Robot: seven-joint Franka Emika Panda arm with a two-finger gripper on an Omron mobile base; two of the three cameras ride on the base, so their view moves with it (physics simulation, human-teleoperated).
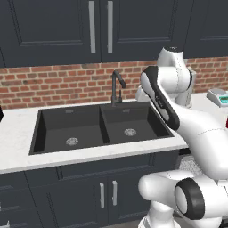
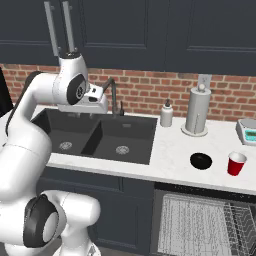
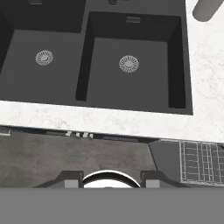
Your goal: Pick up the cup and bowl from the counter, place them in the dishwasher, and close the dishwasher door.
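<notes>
Overhead, my hand [image 2: 100, 102] hung above the black double-basin sink [image 2: 95, 135], near the dark faucet [image 2: 114, 97]. Its two finger tips [image 3: 72, 178] stood apart with nothing between them; I held nothing.

Position of task items, as observed from the right base view: the red cup [image 2: 236, 163] stood upright on the white speckled surface [image 2: 170, 150], well to the right of the sink. The black bowl [image 2: 201, 160] sat just beside it, on the cup's left, the two apart. Both lay well away from my hand.

Below that stretch of surface the dishwasher [image 2: 200, 220] stood open, its grey wire-mesh rack [image 2: 195, 222] drawn out. A corner of the same rack [image 3: 201, 161] showed in the hand view, under the surface edge.

Other items noted: a white soap bottle [image 2: 166, 114] and a paper-towel holder [image 2: 197, 111] by the brick wall [image 2: 150, 90], and a small scale [image 2: 247, 131] at the far right.
</notes>
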